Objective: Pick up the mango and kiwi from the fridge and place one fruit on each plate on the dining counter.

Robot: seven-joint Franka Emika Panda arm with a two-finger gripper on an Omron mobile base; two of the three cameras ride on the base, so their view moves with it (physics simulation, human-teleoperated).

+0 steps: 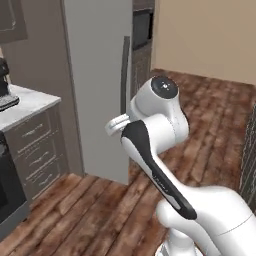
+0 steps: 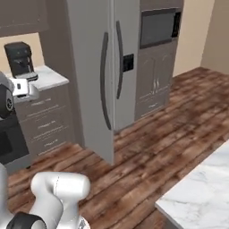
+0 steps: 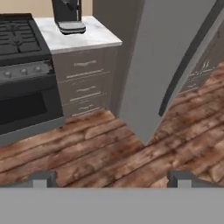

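Ahead of the robot, the fridge [image 2: 96, 76] stands with its left door open, and mango and kiwi are presumably inside; nothing is fetched yet. The gripper [image 3: 111, 178] has its jaws spread wide, holding nothing.

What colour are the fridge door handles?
Dark grey, nearly black, against the lighter grey fridge doors. The handles show best in the right base view.
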